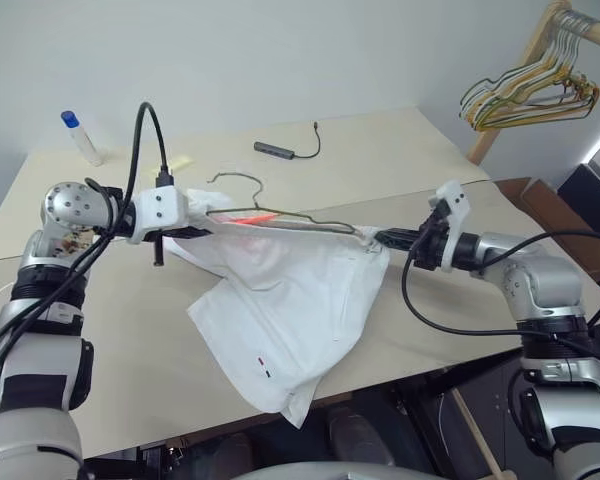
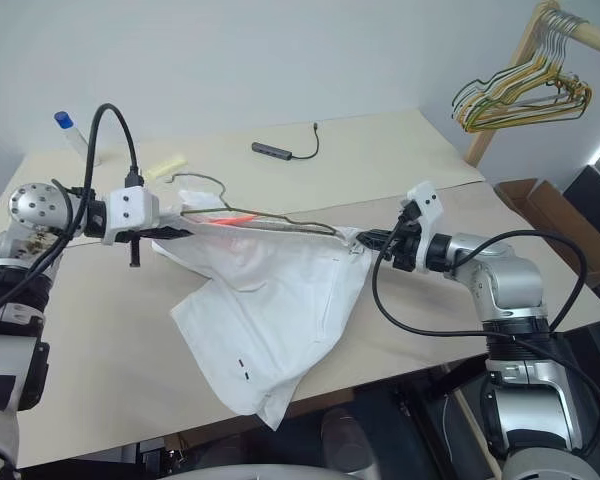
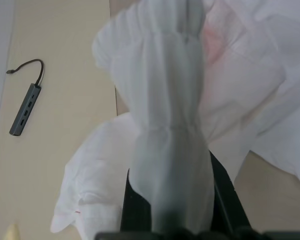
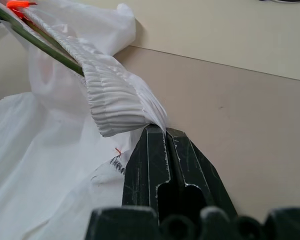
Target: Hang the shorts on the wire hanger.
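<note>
The shorts (image 1: 285,305) hung stretched by the waistband between the two grippers, above the counter (image 1: 400,160). The waistband ran taut in a nearly level line, and the white cloth sagged below it, with the lower folds lying on the counter and the lowest corner drooping past its near edge. Small dark marks showed on the lower cloth.

The hanger (image 1: 280,215) lay along the waistband, its thin wire running beside the gathered elastic, with the curved hook rising above the shorts near their left end. A red-orange patch showed at the waistband just under the hook. Whether the wire passed inside the waistband or only against it could not be told.

The left gripper (image 1: 195,225) held the left end of the shorts, its jaws pinched shut on a bunched roll of cloth, as the left wrist view showed. The right gripper (image 2: 365,240) held the right end, its jaws closed tight on the pleated tip of the waistband.

Beyond the shorts, farther back on the counter, lay a grey adapter (image 1: 274,150) with a black cable. Back and to the left of the shorts lay a white tube with a blue cap (image 1: 81,137). Well to the right of the shorts and behind them, a bunch of yellow-green and dark hangers (image 1: 530,95) hung from a wooden rail (image 1: 590,30).
</note>
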